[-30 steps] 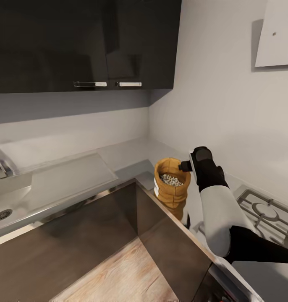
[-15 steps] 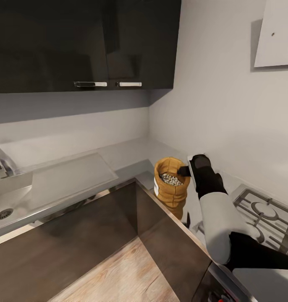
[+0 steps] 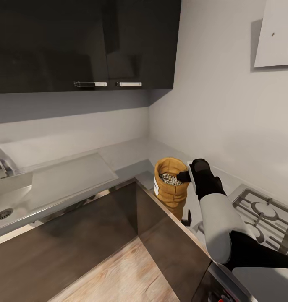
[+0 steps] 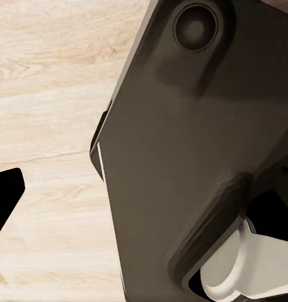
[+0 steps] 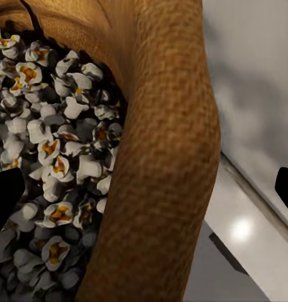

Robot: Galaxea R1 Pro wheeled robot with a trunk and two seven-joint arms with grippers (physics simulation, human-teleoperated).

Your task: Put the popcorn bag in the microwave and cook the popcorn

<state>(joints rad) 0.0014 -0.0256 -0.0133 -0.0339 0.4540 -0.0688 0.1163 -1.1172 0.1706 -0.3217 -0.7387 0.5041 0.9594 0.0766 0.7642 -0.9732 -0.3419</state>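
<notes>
Popcorn bag (image 3: 171,188) on the countertop (image 3: 127,153) — right pincer (image 5: 144,189) spread apart, straddling its rolled rim

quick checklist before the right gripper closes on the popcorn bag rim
1. Popcorn bag upright on the countertop, near its front edge: ok.
2. Right gripper lined up with the rolled rim: ok; in the right wrist view one finger sits on the popcorn side and the other outside the wall.
3. Gripper open enough to take the rim: ok, the rim lies between the two fingertips.
4. Finger inside clear of the kernels: cannot tell, its tip is at the picture's edge.
5. Gas hob beside the arm kept clear: ok, the arm passes next to it.
6. Left gripper free to help: ok.
</notes>
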